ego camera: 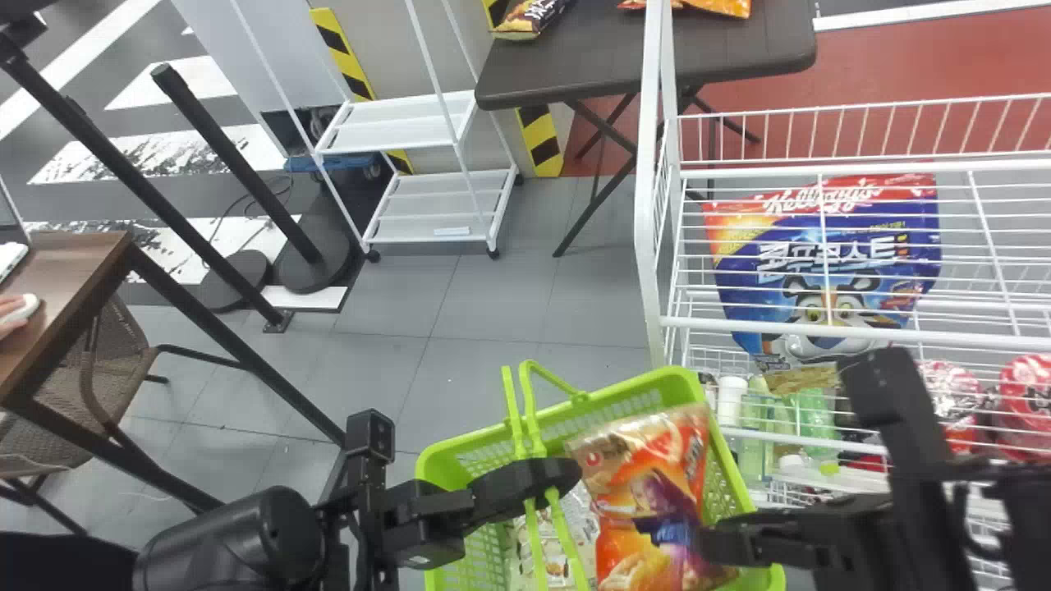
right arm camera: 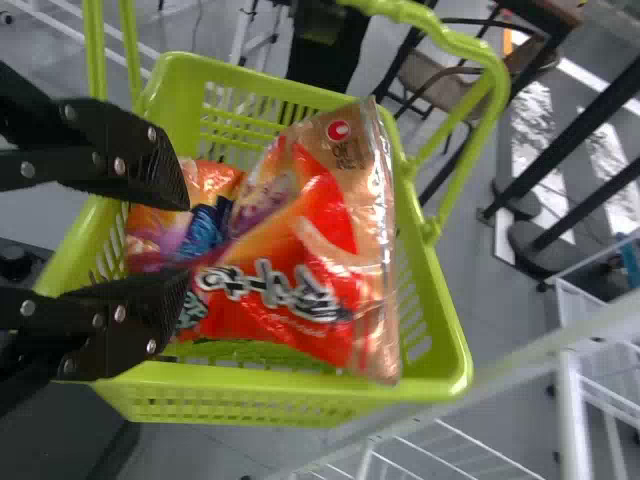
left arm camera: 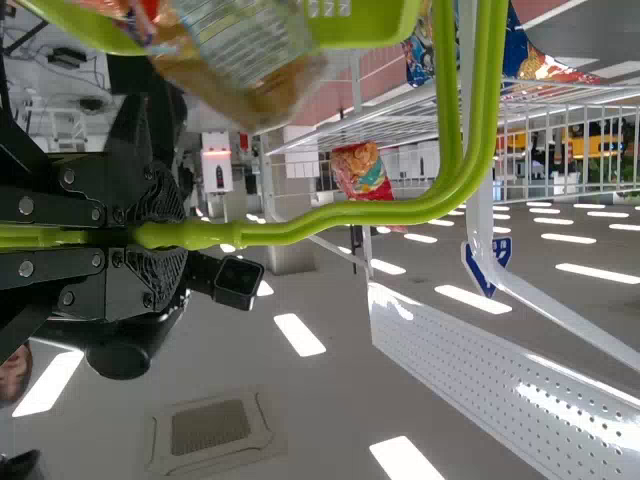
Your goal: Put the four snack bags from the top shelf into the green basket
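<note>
The green basket (ego camera: 439,468) hangs low in front of the white rack. My left gripper (ego camera: 538,484) is shut on its handle; in the left wrist view, the left gripper (left arm camera: 150,236) clasps the green handle (left arm camera: 350,212). An orange-red snack bag (ego camera: 616,492) stands tilted inside the basket, beside a whitish bag (ego camera: 554,546). Over the basket is my right gripper (ego camera: 698,538). In the right wrist view, the right gripper (right arm camera: 180,240) has its fingers apart at the orange-red bag (right arm camera: 320,270); another orange bag (right arm camera: 205,180) lies behind. A blue bag (ego camera: 829,263) stands below the rack's top shelf.
The white wire rack (ego camera: 653,205) rises right of the basket, with bottles (ego camera: 751,427) and red packs (ego camera: 1022,402) lower down. A dark table (ego camera: 575,70) holding bags stands behind. At the left are a brown desk (ego camera: 66,279) and a chair (ego camera: 74,369).
</note>
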Available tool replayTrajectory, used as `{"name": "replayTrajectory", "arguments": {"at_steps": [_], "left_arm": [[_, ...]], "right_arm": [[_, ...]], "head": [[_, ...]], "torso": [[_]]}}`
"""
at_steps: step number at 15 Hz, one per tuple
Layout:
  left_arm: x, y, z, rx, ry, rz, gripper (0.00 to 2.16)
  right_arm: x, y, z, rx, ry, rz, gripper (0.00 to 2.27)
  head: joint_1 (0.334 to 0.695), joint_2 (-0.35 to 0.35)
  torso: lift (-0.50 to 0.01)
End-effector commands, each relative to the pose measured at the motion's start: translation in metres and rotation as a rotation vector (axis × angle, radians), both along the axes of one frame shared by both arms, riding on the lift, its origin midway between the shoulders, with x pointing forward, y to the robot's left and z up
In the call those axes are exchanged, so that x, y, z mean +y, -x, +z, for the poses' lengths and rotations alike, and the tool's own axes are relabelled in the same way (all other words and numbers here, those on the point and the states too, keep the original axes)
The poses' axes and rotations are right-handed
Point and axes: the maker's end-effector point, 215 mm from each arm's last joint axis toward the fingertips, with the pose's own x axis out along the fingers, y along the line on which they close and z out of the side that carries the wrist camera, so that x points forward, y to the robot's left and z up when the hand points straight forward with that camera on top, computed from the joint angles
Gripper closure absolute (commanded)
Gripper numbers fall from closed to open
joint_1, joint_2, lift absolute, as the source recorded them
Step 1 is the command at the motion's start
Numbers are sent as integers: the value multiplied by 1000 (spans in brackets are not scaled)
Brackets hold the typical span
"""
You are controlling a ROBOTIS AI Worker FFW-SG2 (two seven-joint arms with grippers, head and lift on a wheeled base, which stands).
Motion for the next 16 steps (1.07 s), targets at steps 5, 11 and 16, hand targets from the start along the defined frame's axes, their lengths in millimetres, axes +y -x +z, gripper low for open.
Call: {"name": "replayTrajectory", "arguments": {"at_steps": [5,11,16], "left_arm": [[1,2,1,2,11,1,2145],[5,3,-1,6,11,12,2145],[2,2,0,6,18,8,2145]], "right_arm": [[-162,-153,90,-380,43,-428,56],[-349,-274,97,-680,388,-792,53],[-424,-324,94,-777,586,-910,53]], "head": [[695,278],[695,-62],[695,-212]], "torso": [[0],[0],[0]]}}
